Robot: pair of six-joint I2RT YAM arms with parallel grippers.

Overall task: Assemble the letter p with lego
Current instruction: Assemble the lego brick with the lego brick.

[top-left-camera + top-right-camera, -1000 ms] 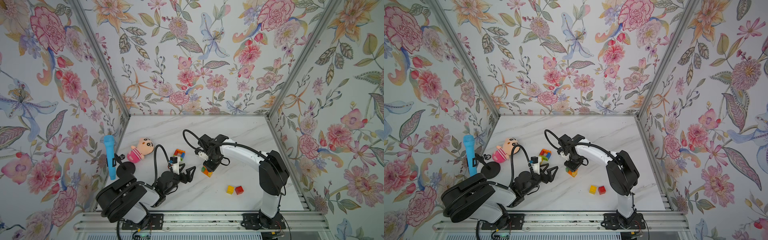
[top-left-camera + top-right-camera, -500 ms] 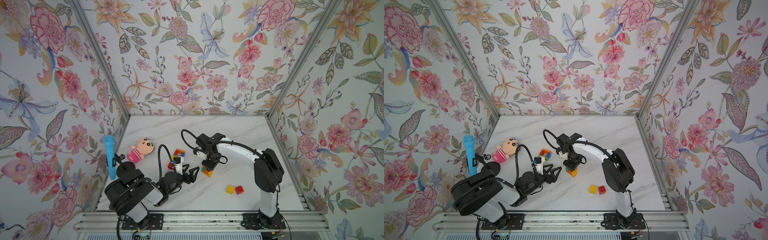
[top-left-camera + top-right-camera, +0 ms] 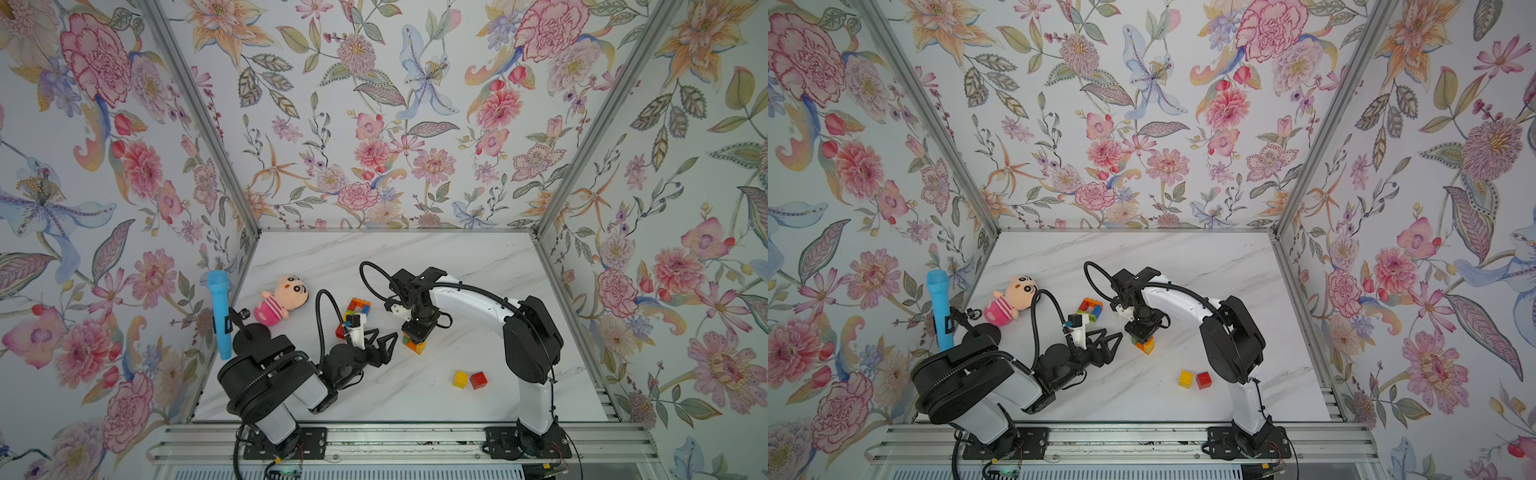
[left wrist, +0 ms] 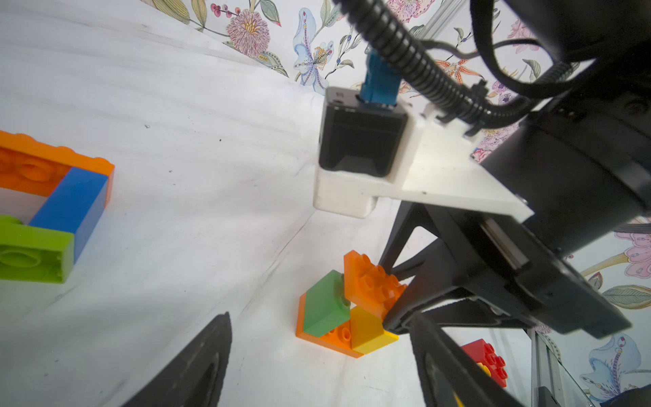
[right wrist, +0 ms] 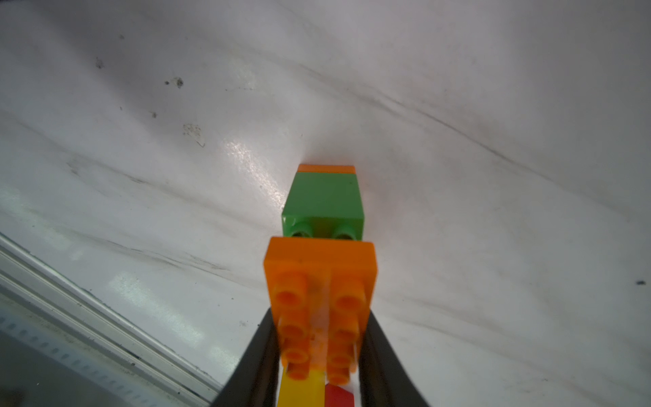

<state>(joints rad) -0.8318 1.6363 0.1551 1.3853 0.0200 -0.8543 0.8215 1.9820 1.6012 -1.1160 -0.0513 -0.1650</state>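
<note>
The right pincer is pinching the orange brick, probably needing squaring before pressing. At nine o'clock, the left pincer is hovering spread.

Approach from the left side
Your left gripper has barely moved at lower centre of both top views, tips now just beside the brick stack; the left arm behind it shifted right.

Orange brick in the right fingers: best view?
Right wrist: orange brick close up, studs visible, clamped between the fingers. Left wrist shows it tilted, part hidden. In both top views the right gripper covers it.
</note>
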